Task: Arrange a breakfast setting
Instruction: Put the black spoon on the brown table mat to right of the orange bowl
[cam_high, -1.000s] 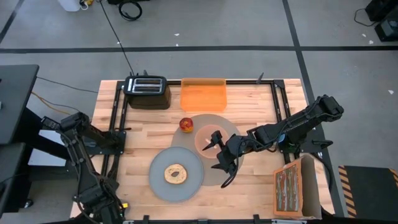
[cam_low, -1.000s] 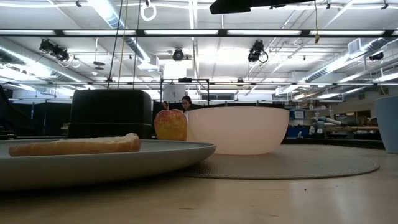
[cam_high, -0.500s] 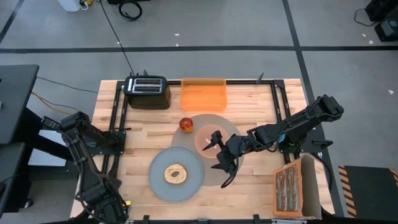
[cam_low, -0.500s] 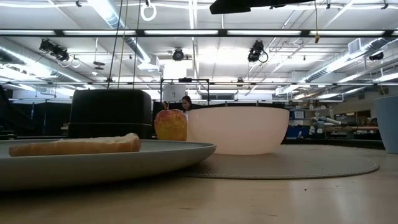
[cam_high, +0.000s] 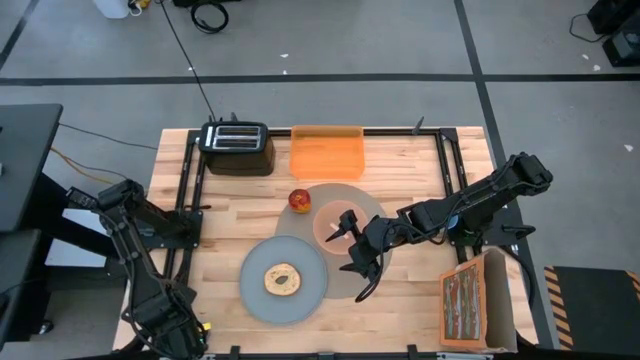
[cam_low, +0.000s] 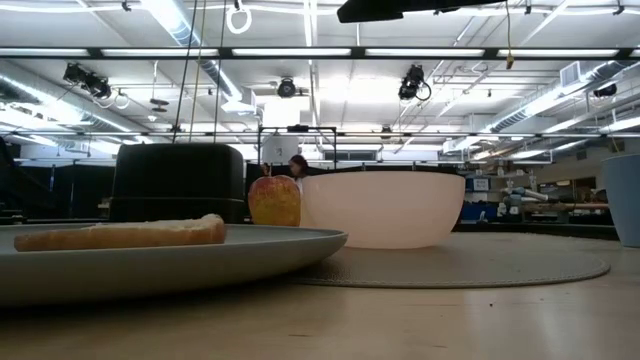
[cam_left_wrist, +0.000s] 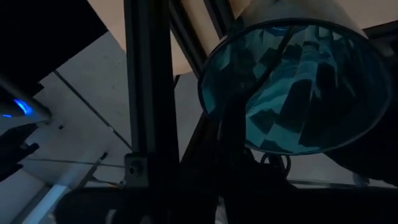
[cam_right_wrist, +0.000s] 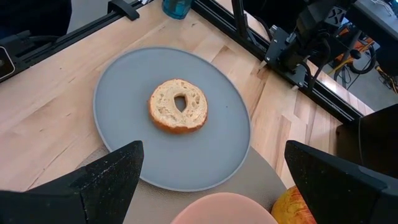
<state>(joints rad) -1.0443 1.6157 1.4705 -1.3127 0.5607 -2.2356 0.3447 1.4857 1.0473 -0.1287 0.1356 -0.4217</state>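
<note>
High view shows the wooden bench (cam_high: 220, 225), and on it the large round grey-brown placemat (cam_high: 372, 205) is the landmark for everything else. The grey plate (cam_high: 258, 295) overlaps the placemat's front left edge, and the browned bagel (cam_high: 283, 279) lies flat at the plate's middle. The translucent pink bowl (cam_high: 332, 216) sits on the placemat, near its centre, upright. The red apple (cam_high: 299, 200) stands at the placemat's far left edge, just beside the bowl. Beyond the placemat, at the bench's back, are an orange tray (cam_high: 326, 152) and a black toaster (cam_high: 237, 147). The right gripper (cam_high: 352, 247) hovers over the placemat's front half, its jaws spread wide and holding nothing; in the right wrist view its two fingers (cam_right_wrist: 106, 177) frame the plate. The left gripper (cam_high: 178, 322) waits well off the placemat, at the bench's front left corner, jaws closed.
</note>
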